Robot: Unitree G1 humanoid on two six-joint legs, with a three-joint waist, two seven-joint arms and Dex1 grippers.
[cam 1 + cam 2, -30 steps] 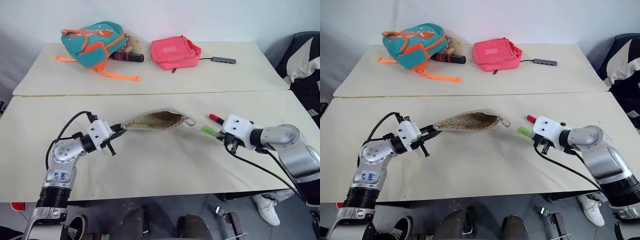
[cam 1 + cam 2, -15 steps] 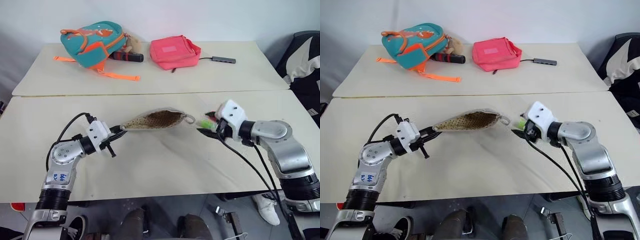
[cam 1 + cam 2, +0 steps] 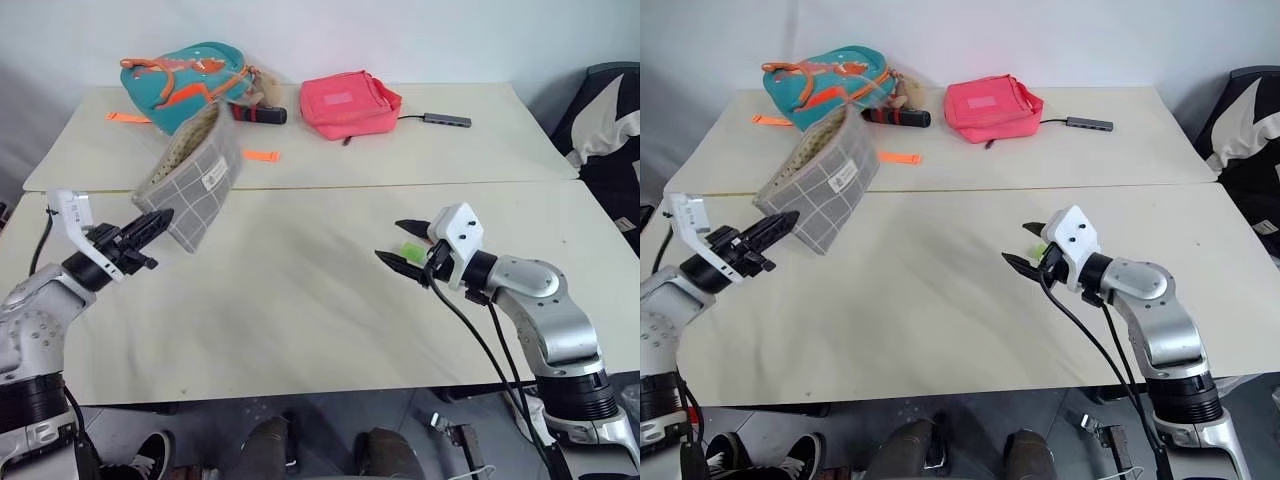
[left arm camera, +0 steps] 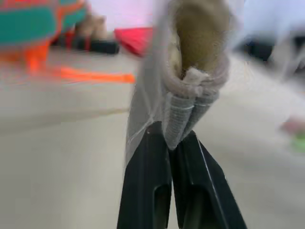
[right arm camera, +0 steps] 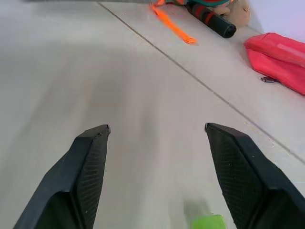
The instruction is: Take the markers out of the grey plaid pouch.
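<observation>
The grey plaid pouch (image 3: 190, 180) hangs tilted in the air over the table's left side, its white label facing me and its beige lining showing at the top. My left gripper (image 3: 150, 224) is shut on the pouch's lower end, and the fabric is pinched between its black fingers (image 4: 147, 191). My right gripper (image 3: 400, 245) hovers open over the table's middle right, with nothing between its fingers (image 5: 88, 167). A light green marker (image 3: 411, 249) lies on the table just under and behind the right gripper, and its tip (image 5: 208, 222) also shows in the right wrist view.
On the far table lie a teal-and-orange backpack (image 3: 185, 80) with a loose orange strap (image 3: 261, 155), a black-and-red cylinder (image 3: 258, 114), a pink padded bag (image 3: 350, 103) and a grey adapter on a cable (image 3: 447, 120). A seam (image 3: 420, 184) separates the two tables. A dark chair (image 3: 612, 120) stands right.
The left gripper has swung left and up and rolled, lifting the pouch from level over the table's middle to tilted at the left. The right gripper has opened and moved left.
</observation>
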